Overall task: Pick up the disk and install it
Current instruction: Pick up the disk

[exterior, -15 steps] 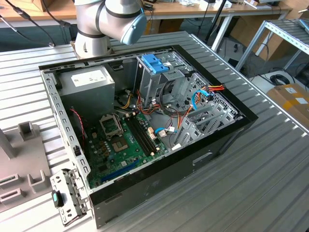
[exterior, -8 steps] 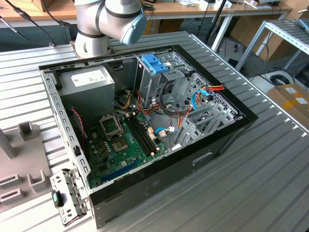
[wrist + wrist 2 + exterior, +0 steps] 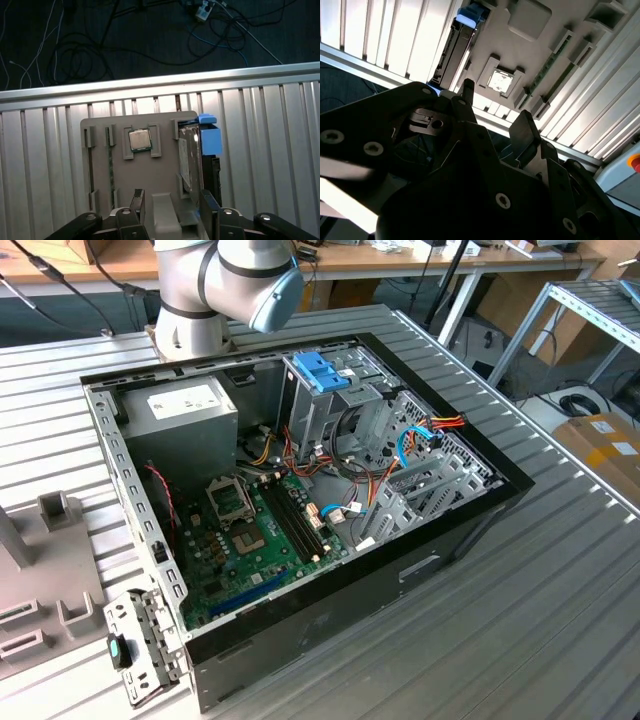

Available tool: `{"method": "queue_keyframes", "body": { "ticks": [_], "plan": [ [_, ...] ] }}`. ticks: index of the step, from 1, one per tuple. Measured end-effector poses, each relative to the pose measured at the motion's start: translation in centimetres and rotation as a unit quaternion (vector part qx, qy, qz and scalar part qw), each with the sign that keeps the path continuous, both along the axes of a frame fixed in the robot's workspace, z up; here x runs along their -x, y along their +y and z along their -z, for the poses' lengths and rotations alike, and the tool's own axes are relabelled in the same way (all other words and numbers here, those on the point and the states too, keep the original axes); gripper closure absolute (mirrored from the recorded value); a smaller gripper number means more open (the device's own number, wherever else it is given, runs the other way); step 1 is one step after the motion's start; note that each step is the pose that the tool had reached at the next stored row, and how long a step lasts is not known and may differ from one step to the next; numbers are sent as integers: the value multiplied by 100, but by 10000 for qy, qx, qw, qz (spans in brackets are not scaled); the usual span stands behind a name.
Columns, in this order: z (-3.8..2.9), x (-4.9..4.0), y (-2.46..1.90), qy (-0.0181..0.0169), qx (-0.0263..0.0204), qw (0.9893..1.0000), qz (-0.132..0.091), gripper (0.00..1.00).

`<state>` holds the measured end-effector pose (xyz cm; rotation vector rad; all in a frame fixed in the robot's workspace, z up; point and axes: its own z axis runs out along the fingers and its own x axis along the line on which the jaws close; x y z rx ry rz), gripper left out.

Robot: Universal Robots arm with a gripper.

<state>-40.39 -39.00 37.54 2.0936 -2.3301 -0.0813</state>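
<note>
Nothing of the task is done yet: both the pick-up and the installation remain. The disk [image 3: 192, 155], a flat dark-metal hard drive with a white label and bright blue plastic carrier rails, is stood on edge in a slot of the grey plastic parts tray [image 3: 100, 165]. A small square silver processor chip [image 3: 140, 140] is held in the same tray. The tray is laid on the ribbed aluminium table [image 3: 40, 165]. In the exterior view it is seen at that view's left, just beside the open black computer case [image 3: 400, 570], whose metal drive cage [image 3: 325, 405] is topped by a blue latch.

The black two-finger gripper [image 3: 172, 200] is held above the tray with its jaws part open and nothing grasped. The disk is not enclosed. In both wrist views one finger is roughly in line with the disk's nearer end, while the gap is placed over the tray's raised grey block beside it. No contact with the disk is seen.
</note>
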Motion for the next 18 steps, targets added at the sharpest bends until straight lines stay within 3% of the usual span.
{"method": "queue_keyframes", "body": {
  "ticks": [11,18],
  "plan": [
    [31,0,70,0,0,10000,0,44],
    [53,14,157,-1,0,10000,0,44]
  ]
}}
